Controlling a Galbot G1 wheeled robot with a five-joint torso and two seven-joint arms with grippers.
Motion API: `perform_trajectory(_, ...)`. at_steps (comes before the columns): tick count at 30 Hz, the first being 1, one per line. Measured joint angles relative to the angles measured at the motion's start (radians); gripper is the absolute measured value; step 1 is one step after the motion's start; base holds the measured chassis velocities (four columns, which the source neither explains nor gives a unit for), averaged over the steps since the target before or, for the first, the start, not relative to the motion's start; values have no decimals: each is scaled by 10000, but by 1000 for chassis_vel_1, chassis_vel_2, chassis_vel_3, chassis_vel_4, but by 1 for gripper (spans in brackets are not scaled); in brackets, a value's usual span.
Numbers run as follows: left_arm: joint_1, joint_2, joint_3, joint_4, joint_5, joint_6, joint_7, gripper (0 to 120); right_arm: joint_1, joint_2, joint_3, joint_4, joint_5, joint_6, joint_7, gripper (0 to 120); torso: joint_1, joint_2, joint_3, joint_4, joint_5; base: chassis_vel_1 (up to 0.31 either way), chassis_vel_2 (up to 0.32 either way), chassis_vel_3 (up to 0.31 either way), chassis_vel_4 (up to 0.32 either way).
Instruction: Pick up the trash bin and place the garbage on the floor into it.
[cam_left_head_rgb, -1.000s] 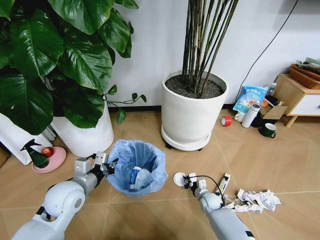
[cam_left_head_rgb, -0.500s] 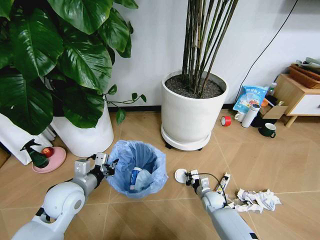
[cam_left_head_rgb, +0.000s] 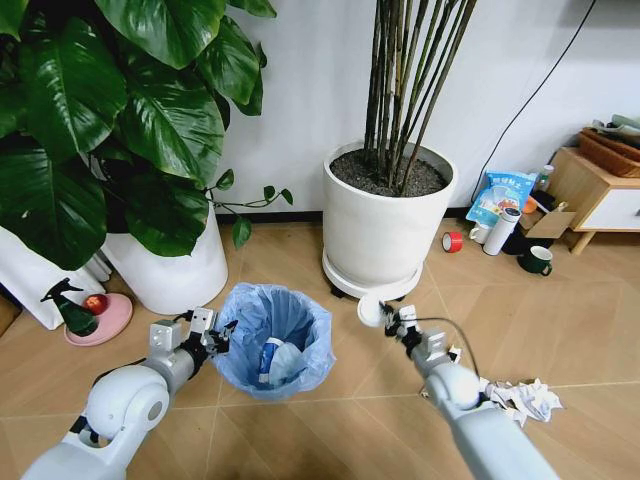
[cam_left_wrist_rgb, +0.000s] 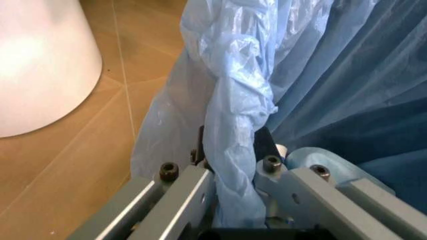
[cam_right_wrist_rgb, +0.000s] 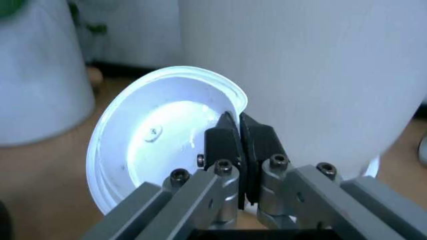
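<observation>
Your left gripper (cam_left_head_rgb: 213, 335) is clamped low at your left; your right gripper (cam_left_head_rgb: 385, 318), arm extended forward, is pinched closed.

Bare floor (cam_left_head_rgb: 345, 375) separates the trash bin (cam_left_head_rgb: 272, 340) from the white plant pot (cam_left_head_rgb: 385, 220) behind.

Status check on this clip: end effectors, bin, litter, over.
Left end effector clamped on blue-bagged trash bin rim. Right end effector pinching white round disc, raised beside bin. Crumpled white paper on floor.
</observation>
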Motion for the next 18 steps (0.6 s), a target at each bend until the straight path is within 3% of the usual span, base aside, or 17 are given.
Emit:
perform_trajectory(7,-470,14,352,278,-389,81,91,0,-130,-1306,6,2476,1250,-437,105,0,0,1,-1,-1,-6,0,0,0,0)
perform_trajectory(12,-1114,14,778,506,-585,176,26,0,486,-1663,-513,3504,1747,-667,178,0,0,0,0,0,-6,0,0,0,0)
perform_trajectory(18,-1879,59,1302,880,-751,256,-70,0,1358,-1729,-1581,3511,1732,-682,48,0,0,0,0,1,-2,0,0,0,0)
